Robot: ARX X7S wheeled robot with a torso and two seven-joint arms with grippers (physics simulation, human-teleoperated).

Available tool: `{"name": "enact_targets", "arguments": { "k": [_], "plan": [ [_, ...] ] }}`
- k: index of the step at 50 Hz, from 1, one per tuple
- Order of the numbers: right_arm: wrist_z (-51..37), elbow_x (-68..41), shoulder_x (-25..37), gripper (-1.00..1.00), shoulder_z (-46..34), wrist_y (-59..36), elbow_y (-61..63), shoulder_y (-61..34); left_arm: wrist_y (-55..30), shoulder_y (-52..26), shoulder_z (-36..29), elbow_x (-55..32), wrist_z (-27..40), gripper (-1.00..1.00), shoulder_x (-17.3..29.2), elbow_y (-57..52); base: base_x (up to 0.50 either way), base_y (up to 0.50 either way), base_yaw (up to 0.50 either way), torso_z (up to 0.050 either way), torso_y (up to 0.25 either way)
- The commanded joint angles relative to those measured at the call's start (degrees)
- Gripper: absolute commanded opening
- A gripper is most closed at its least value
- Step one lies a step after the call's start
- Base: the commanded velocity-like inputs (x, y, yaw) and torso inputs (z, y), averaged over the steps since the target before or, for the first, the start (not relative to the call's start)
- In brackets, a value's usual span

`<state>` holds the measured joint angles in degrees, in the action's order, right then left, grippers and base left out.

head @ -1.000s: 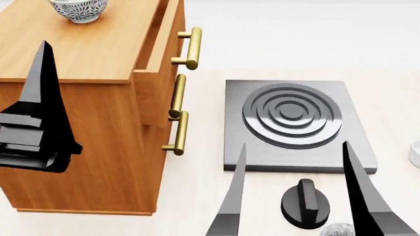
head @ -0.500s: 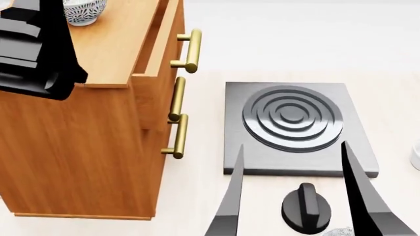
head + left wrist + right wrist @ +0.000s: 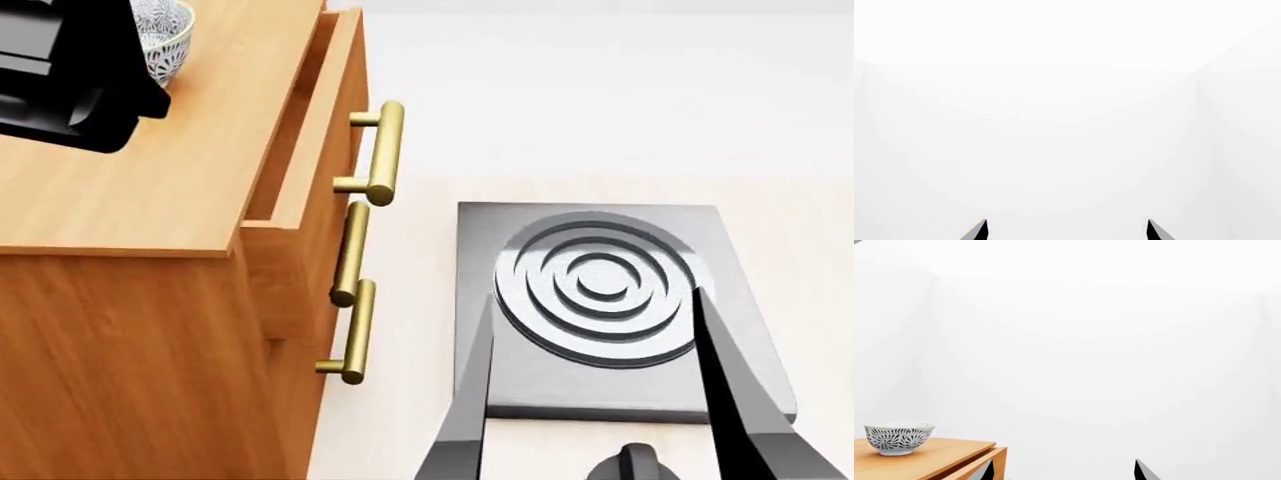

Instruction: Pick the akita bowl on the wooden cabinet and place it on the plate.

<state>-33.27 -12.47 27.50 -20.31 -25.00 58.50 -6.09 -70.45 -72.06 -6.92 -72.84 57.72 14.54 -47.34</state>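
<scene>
Your right gripper [image 3: 594, 385] holds its fingers spread apart and empty over the stove burner [image 3: 598, 288], your left gripper [image 3: 1066, 231] likewise shows parted tips facing blank white, and the akita bowl [image 3: 166, 40] sits upright on the wooden cabinet [image 3: 147, 180], just beside your left arm.

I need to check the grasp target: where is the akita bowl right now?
The akita bowl sits upright on the wooden cabinet top, at the head view's upper left, partly hidden behind the left gripper.
</scene>
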Motion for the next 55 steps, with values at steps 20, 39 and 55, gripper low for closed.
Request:
{"name": "enact_targets", "arguments": {
  "k": [20, 39, 55],
  "plan": [
    [-1.12, -0.78, 1.29, 1.00, -0.88, 1.35, -0.31, -0.27, 2.03, -9.06, -5.56, 3.06, -6.15, 1.00, -2.17, 13.63, 0.00, 0.00, 0.00, 0.000, 0.000],
    [-1.65, -1.23, 1.88, 1.00, -1.44, 1.82, -0.62, -0.55, 10.39, -13.04, -8.00, 13.09, -17.53, 1.00, -2.72, 35.77, 0.00, 0.00, 0.00, 0.000, 0.000],
    [-2.13, -1.62, 2.43, 1.00, -1.89, 2.28, -0.94, -0.80, 13.85, -17.45, -11.19, 18.24, -23.11, 1.00, -3.77, 51.87, 0.00, 0.00, 0.00, 0.000, 0.000]
  ]
}}
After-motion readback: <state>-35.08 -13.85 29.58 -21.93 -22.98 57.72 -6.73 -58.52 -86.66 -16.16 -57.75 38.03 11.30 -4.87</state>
